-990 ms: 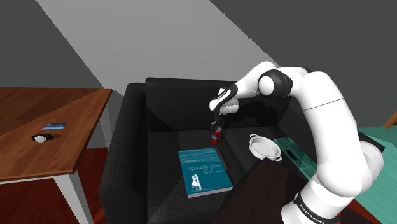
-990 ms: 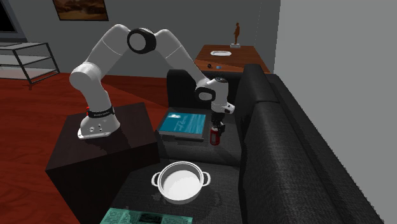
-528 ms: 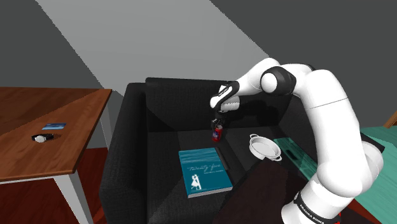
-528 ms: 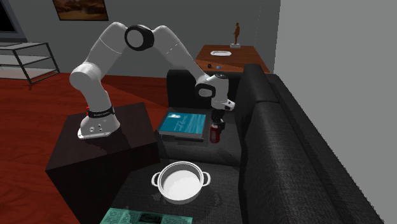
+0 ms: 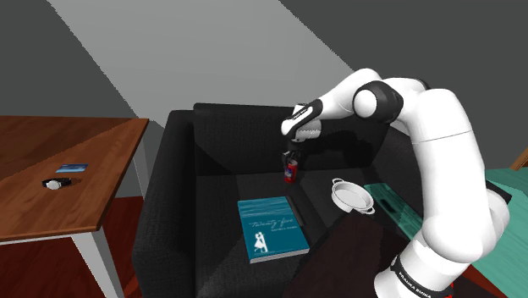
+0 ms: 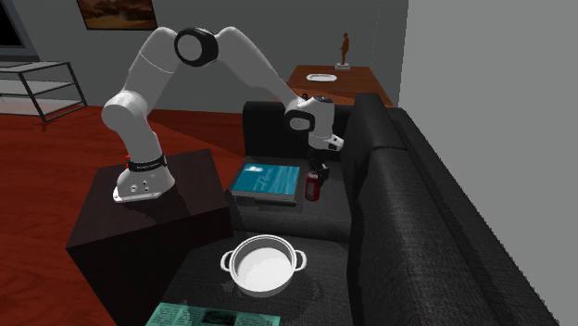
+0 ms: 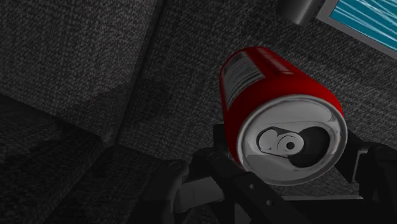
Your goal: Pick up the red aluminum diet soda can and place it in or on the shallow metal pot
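My gripper is shut on the red soda can, which hangs lifted above the black sofa seat. From the second exterior view, the can hangs under the gripper, beside the teal book. In the wrist view the can is clasped between the fingers, its silver top with the tab opening facing the camera. The shallow metal pot with two handles stands on the seat, toward the shoulder view's right of the can. Its white inside holds nothing.
A teal book lies on the seat near the front edge. A teal magazine lies past the pot. The sofa back and armrest border the seat. A wooden side table holds small items.
The gripper has risen with the can in it, lifting it higher off the sofa seat. The arm's elbow moved up too. Pot and book have stayed put.
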